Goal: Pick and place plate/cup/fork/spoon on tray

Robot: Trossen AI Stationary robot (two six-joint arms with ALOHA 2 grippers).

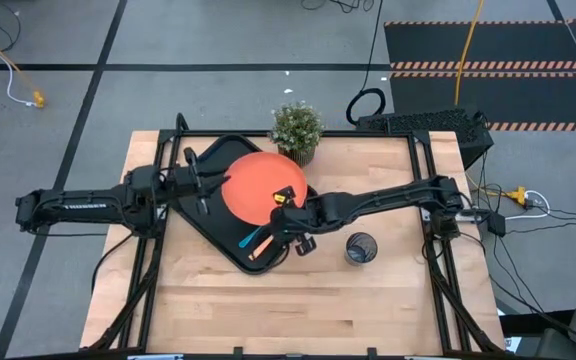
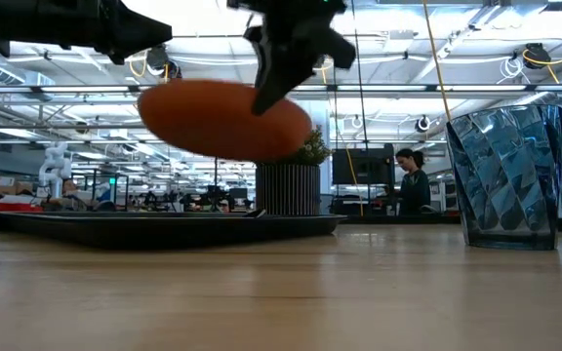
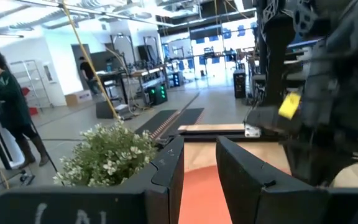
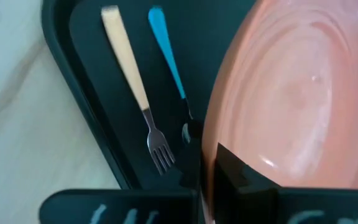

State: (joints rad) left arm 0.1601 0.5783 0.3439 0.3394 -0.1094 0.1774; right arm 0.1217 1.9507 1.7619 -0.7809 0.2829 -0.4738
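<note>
The orange plate (image 1: 258,182) hangs tilted above the black tray (image 1: 196,215), with my right gripper (image 1: 288,207) shut on its near-right rim. In the low view the plate (image 2: 213,119) is clear of the tray (image 2: 164,226). My left gripper (image 1: 208,188) stands open at the plate's left edge and a little higher, touching nothing; orange shows through the gap between its fingers (image 3: 199,186). The fork (image 4: 138,93) and the blue-handled spoon (image 4: 168,59) lie side by side on the tray's floor. The cup (image 1: 361,247) stands upright on the table, right of the tray. My right gripper pinches the plate's rim (image 4: 215,134) between its two fingers, one finger (image 4: 241,177) lying on the plate's upper face. The fingers come slanting down from the table's right side. The plate is lifted clear of the tray and tilted.
A potted green plant (image 1: 296,128) stands at the table's far edge, just behind the tray. Bare wood lies along the near edge (image 1: 298,310). A person (image 2: 413,180) stands in the room beyond the table.
</note>
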